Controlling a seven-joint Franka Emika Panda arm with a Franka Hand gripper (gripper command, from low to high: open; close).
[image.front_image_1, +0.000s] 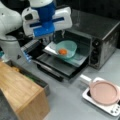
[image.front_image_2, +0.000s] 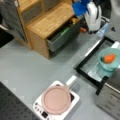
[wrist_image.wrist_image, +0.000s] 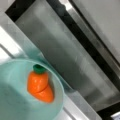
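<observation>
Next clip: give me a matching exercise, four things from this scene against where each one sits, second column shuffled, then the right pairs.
Things:
1. toy carrot
2. teal bowl
3. pink pan
4. gripper

Places:
A. on the white hotplate
B. on the tray pulled out of the toaster oven
C. above the oven's open door
D. inside the bowl

Pairs: 1-D, 2-B, 3-A, 4-C

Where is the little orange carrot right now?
The carrot lies inside the teal bowl, which sits on the tray pulled out of the open toaster oven, in both front views. The claw is visible at the top of both.
</observation>
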